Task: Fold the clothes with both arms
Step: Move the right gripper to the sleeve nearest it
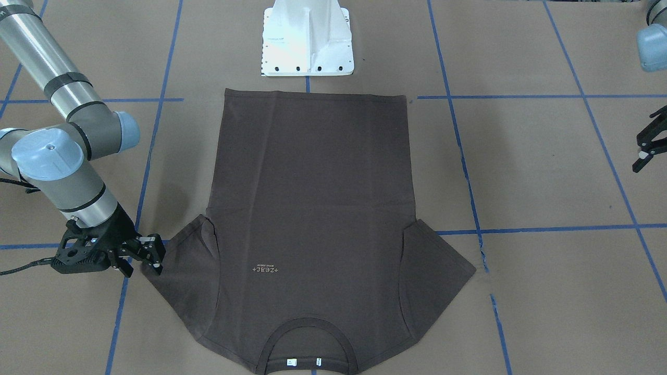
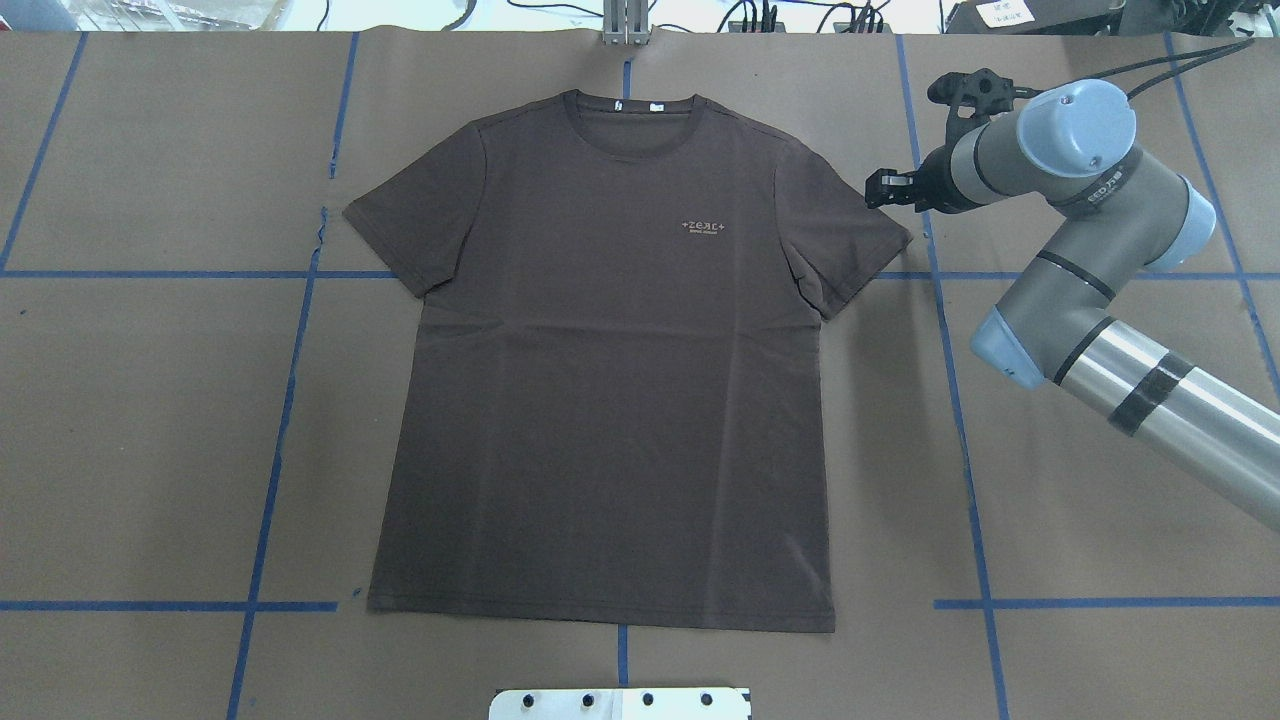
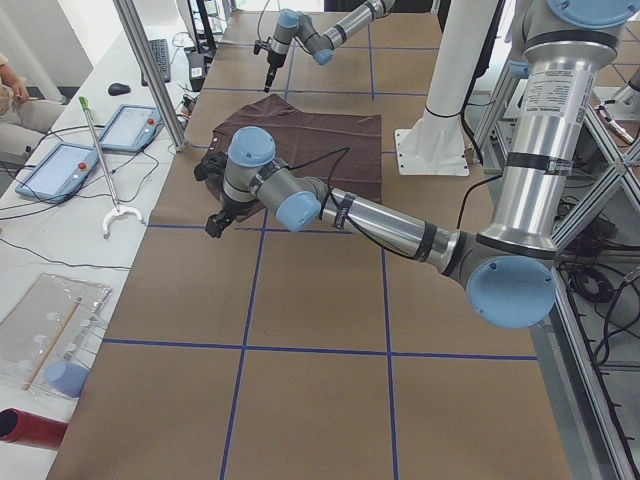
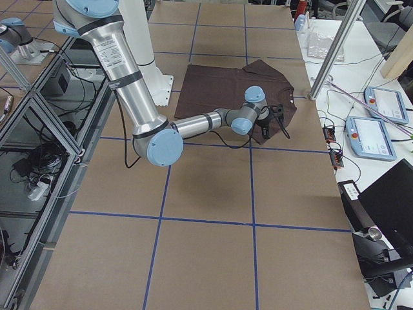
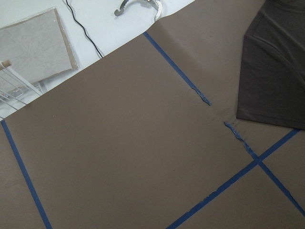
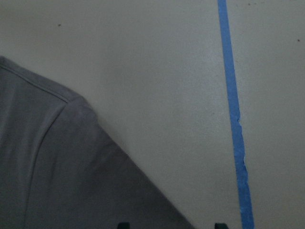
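Observation:
A dark brown T-shirt [image 2: 600, 380] lies flat and face up on the brown paper, with its collar [image 2: 632, 100] at the far edge and both sleeves spread out. My right gripper [image 2: 880, 190] hovers at the outer corner of the shirt's right-hand sleeve [image 2: 845, 235]. It is open, and in the right wrist view the sleeve [image 6: 57, 176] fills the lower left while two fingertips [image 6: 124, 224] peek in at the bottom edge. My left gripper [image 1: 646, 148] hangs open over bare paper, well off the other sleeve [image 1: 437, 271]. The left wrist view catches only that sleeve's hem [image 5: 276, 62].
The white pedestal base [image 1: 307, 36] stands just behind the shirt's bottom hem. Blue tape lines [image 2: 290, 340] cross the paper. Beyond the far table edge are tablets [image 3: 60, 165], a reacher tool [image 3: 105, 170], an aluminium post [image 3: 150, 70] and a person's arm [image 3: 10, 90].

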